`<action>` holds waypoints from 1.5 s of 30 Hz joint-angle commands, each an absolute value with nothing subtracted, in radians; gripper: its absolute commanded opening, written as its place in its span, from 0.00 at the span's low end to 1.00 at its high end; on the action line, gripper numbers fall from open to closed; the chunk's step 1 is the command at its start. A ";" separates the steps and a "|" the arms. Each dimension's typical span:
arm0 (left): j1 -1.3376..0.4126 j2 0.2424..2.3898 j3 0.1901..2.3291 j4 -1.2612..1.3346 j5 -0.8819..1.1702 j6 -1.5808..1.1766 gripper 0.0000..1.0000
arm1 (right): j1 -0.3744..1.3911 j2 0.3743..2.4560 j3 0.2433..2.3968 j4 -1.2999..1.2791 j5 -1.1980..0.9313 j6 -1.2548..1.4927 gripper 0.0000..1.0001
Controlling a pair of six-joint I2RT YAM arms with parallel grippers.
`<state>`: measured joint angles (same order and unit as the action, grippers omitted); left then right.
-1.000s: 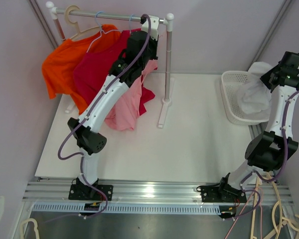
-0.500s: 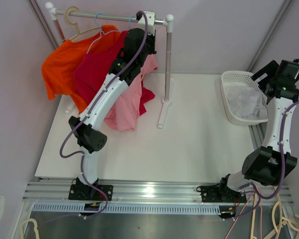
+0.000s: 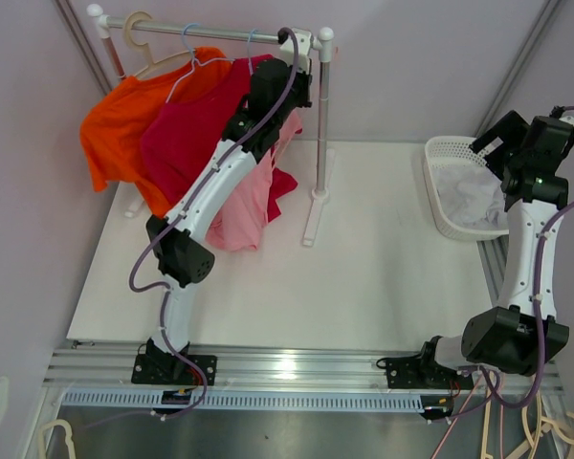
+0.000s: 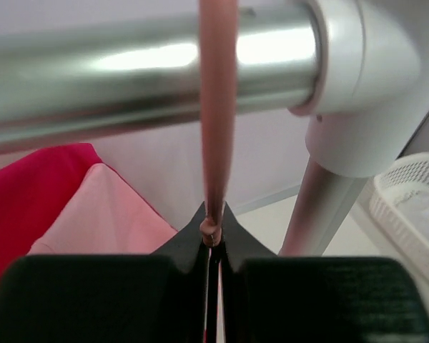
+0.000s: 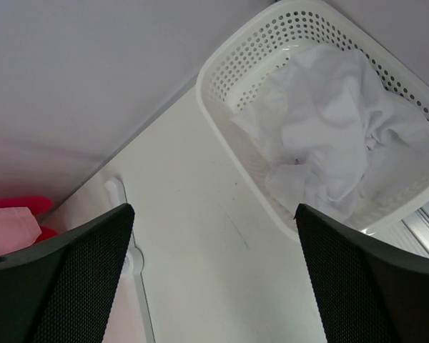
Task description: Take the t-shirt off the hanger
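Rack stands at the back left of the table, rail on top. Three hang side by side: leftmost shirt, middle shirt, rightmost shirt — its hanger hook over the rail's right half. Basket on the table's right edge, well apart — crumpled cloth inside.

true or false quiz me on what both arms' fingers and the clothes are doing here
1. The left fingers are shut on the thin pink hanger hook. True.
2. The white perforated plastic basket is empty. False: crumpled white cloth lies in it.
3. The right fingers stand open, holding nothing. True.
4. The orange t-shirt lies flat on the table. False: it hangs from the silver metal rail.
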<state>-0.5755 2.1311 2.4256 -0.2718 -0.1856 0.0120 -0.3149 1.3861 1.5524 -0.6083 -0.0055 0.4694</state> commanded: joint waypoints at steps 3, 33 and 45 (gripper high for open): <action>-0.566 2.068 2.407 -0.264 -0.199 0.009 0.46 | -0.285 1.325 1.581 -0.583 -0.023 0.445 0.99; -0.439 1.689 1.997 -0.241 -0.215 0.012 0.99 | -0.006 1.312 1.528 -0.575 -0.058 0.342 0.99; -0.419 1.847 2.209 -0.299 -0.265 0.025 0.90 | -0.006 1.289 1.500 -0.558 -0.063 0.336 0.99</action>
<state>-0.4309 1.8645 2.1780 -0.3233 -0.2508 0.0257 -0.0120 1.3224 1.5017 -0.5941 -0.0612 0.3607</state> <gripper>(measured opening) 0.913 0.993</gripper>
